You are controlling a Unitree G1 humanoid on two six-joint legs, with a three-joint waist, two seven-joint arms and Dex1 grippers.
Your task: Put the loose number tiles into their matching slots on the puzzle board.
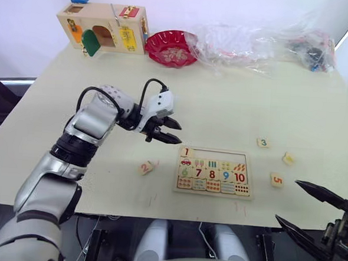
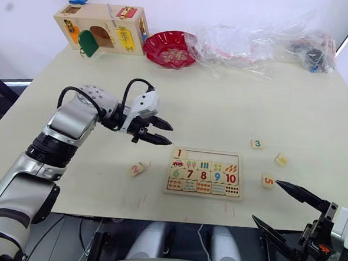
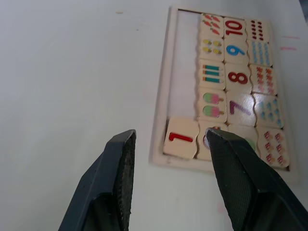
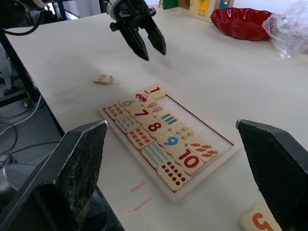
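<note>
left claw (image 1: 167,132) spread, empty, above table (image 1: 234,104) at 10 o'clock of board (image 1: 214,172) | right claw (image 1: 302,204) spread, empty, off near edge | tile 1 (image 1: 187,152) tilted at strip's (image 1: 217,155) left end | 2 (image 1: 145,168) at board's 9 o'clock | 3 (image 1: 263,142), 4 (image 1: 288,158), 5 (image 1: 276,180) at 3 o'clock

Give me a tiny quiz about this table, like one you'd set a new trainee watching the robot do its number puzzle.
1. True or false: the 1 tile lies at the end of the puzzle board's top row.
2. Which loose tile lies on the robot's left of the board: A) 2 tile, B) 3 tile, C) 5 tile?
3. Fill in: the left gripper hangs above the table with its fingers ____ and empty.

Key: 1 true; 2 A; 3 open.
</note>
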